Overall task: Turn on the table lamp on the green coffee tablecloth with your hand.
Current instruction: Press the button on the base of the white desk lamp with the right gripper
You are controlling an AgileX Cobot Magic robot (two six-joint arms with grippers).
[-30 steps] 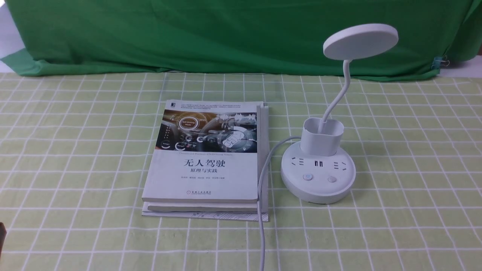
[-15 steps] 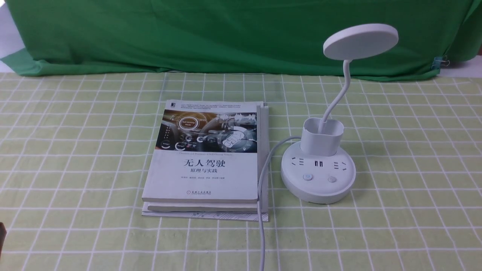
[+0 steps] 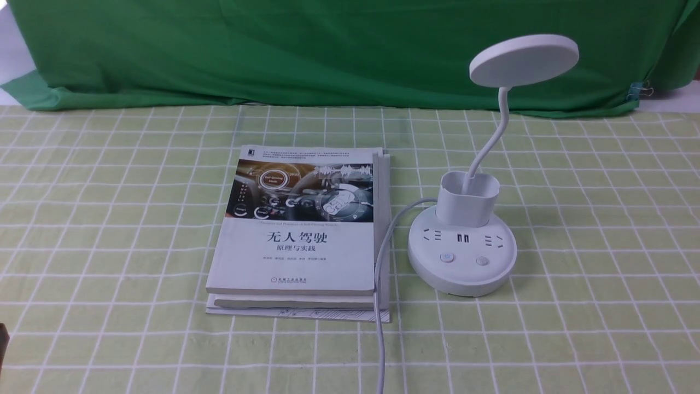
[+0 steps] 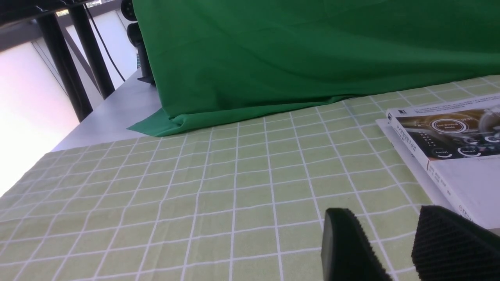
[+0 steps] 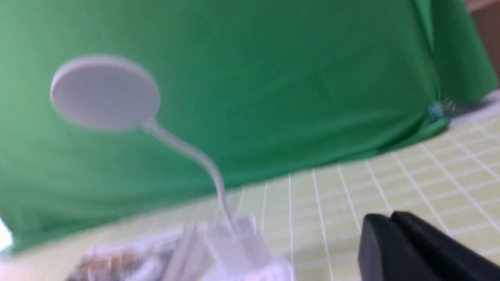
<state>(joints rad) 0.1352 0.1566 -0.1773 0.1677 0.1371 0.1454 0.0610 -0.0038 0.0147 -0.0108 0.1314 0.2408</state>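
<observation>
The white table lamp (image 3: 462, 257) stands right of centre on the green coffee tablecloth (image 3: 109, 219), its disc head (image 3: 524, 59) raised on the bent neck. Two round buttons (image 3: 447, 257) sit on the front of its base. The lamp head is not lit. In the blurred right wrist view the lamp (image 5: 104, 91) shows ahead of my right gripper (image 5: 386, 216), which is shut and empty and apart from the lamp. My left gripper (image 4: 384, 218) is open and empty, low over the cloth (image 4: 195, 175) beside the books. Only a dark sliver (image 3: 3, 342) at the front view's left edge shows of either arm.
A stack of books (image 3: 298, 235) lies left of the lamp and also shows in the left wrist view (image 4: 449, 144). The lamp's white cable (image 3: 383, 262) runs along the books' right side to the front edge. A dark green backdrop (image 3: 328, 49) hangs behind.
</observation>
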